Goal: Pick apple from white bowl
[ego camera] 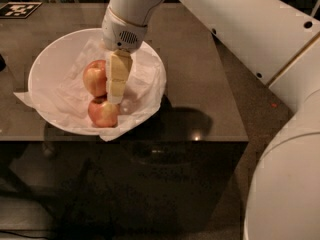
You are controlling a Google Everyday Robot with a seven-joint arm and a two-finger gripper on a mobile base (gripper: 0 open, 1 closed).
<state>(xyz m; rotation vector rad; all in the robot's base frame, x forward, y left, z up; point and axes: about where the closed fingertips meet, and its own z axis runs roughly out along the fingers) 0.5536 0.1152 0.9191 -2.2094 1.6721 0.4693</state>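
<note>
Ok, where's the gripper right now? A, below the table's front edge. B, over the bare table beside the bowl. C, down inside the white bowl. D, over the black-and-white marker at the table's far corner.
C: the gripper hangs within the rim of the white bowl, its tip low over the crumpled paper that lines it.

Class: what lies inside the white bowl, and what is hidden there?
The white bowl is lined with crumpled white paper; on it rest a far apple and a near apple. The gripper reaches in, covering the far apple's right side.
</note>
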